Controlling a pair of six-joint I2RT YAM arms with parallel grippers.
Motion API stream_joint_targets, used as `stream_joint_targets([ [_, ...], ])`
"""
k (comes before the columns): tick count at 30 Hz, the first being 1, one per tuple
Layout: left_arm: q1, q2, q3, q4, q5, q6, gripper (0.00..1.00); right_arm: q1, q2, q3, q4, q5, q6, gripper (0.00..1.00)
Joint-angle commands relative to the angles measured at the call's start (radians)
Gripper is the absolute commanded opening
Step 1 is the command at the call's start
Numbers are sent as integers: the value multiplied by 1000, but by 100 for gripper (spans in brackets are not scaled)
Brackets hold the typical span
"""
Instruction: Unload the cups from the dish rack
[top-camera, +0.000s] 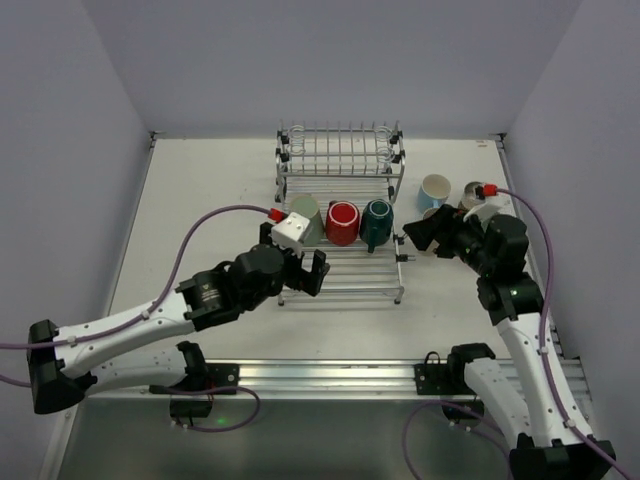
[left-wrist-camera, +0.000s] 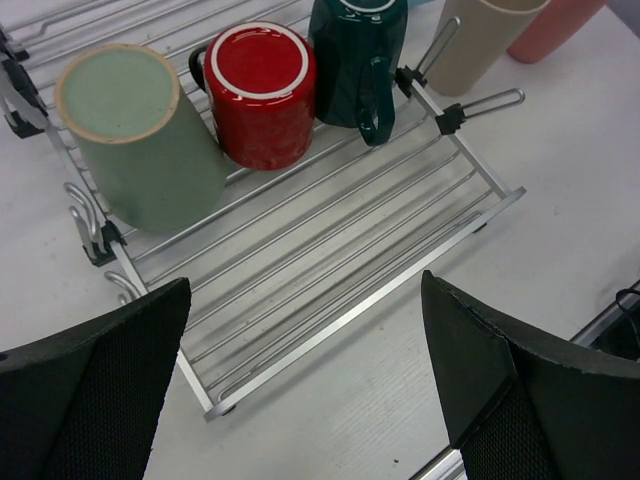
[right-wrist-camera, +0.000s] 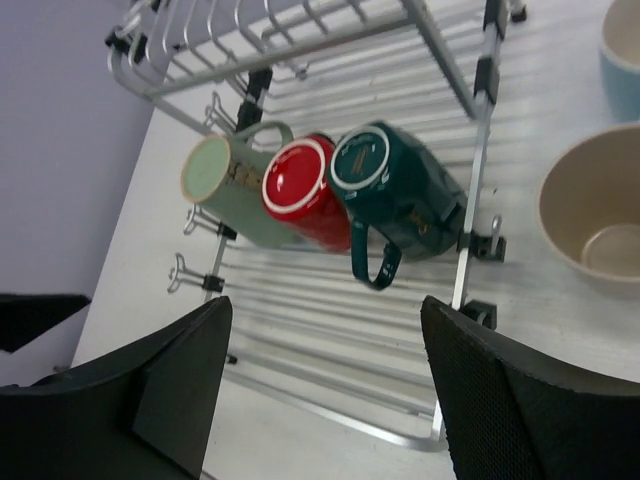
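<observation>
The left claw hangs empty with its fingers spread wide, at about 6 o'clock from the green cup in the overhead view. That cup stands upside down at the left end of the lower tray of the dish rack, base up. The red cup stands just beside it, then the teal cup, its handle pointing to 6 o'clock.

I judge the teal cup, for the right claw, to be the step in hand. The claw should travel toward 9 o'clock, straddle the body on the side away from the red neighbour, and close squarely. Smooth round walls may slip, and a nudge could tip the row.

The right claw is likewise spread and empty, at 3 o'clock from the teal cup. Beyond it, around 1 o'clock, a beige cup and a light blue cup stand on the table.

The table is white and matte, and plain pale grey walls close it in on three sides.
</observation>
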Motion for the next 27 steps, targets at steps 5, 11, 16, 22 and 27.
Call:
stream_joint_targets([
  [5,4,109,34,218,-8,-40,100,129,71,-35,127,2,-41,82],
  [11,4,66,-25,223,-2,-47,100,263,258,68,110,287,-113,94],
  [16,4,-32,-97,209,-12,-57,100,361,395,132,128,536,-158,99],
  [22,4,-114,-141,180,-23,-47,100,392,545,186,154,661,-164,99],
  [27,4,-130,-170,191,-9,-50,100,396,628,221,183,688,-161,99],
])
